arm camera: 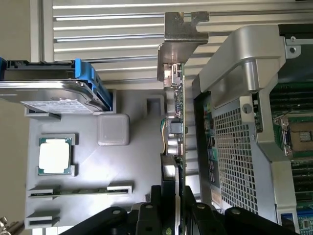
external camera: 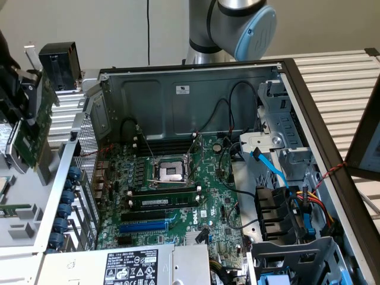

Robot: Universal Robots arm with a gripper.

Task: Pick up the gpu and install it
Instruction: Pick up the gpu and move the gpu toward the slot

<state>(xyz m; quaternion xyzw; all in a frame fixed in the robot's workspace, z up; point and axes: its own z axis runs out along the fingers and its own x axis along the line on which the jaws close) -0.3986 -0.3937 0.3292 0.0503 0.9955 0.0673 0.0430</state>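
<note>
gripper (arm camera: pixel 172 203): fingers (arm camera: pixel 156 201) clamped on the gpu (arm camera: pixel 178 122), pinching one end of the card across its thickness. The card edge hides part of the pad contact, so I can't say how deep the grip goes, but the card sits squarely between both fingers.

The card is edge-on in the wrist view. Its silver bracket (arm camera: pixel 180 36) is at the end away from the fingers.

gpu position: in the air, outside the PC case (external camera: pixel 196 89), just beside the perforated rear wall (arm camera: pixel 234 147). In the exterior view it's at the exterior view's left, green board tilted, above motherboard level. It isn't seated in a slot yet.

Beyond the card in the wrist view is a grey parts tray (arm camera: pixel 122 166):
- CPU chip (arm camera: pixel 55 155) in its pocket
- memory stick (arm camera: pixel 80 191) lying in its groove
- hard drive (arm camera: pixel 49 95) in a blue carrier (arm camera: pixel 90 83)

The tray sits on the slatted bench (arm camera: pixel 112 29).

The case lies on the bench with its open side up. Inside:
- motherboard (external camera: pixel 219 190) flat in the bottom
- CPU socket (external camera: pixel 171 172) near the middle
- blue expansion slot (external camera: pixel 145 226) near the power supply (external camera: pixel 133 265)
- drive cage with blue and orange cabling (external camera: pixel 297 208) at the exterior view's right

The arm (external camera: pixel 237 24) stands behind the case.
</note>
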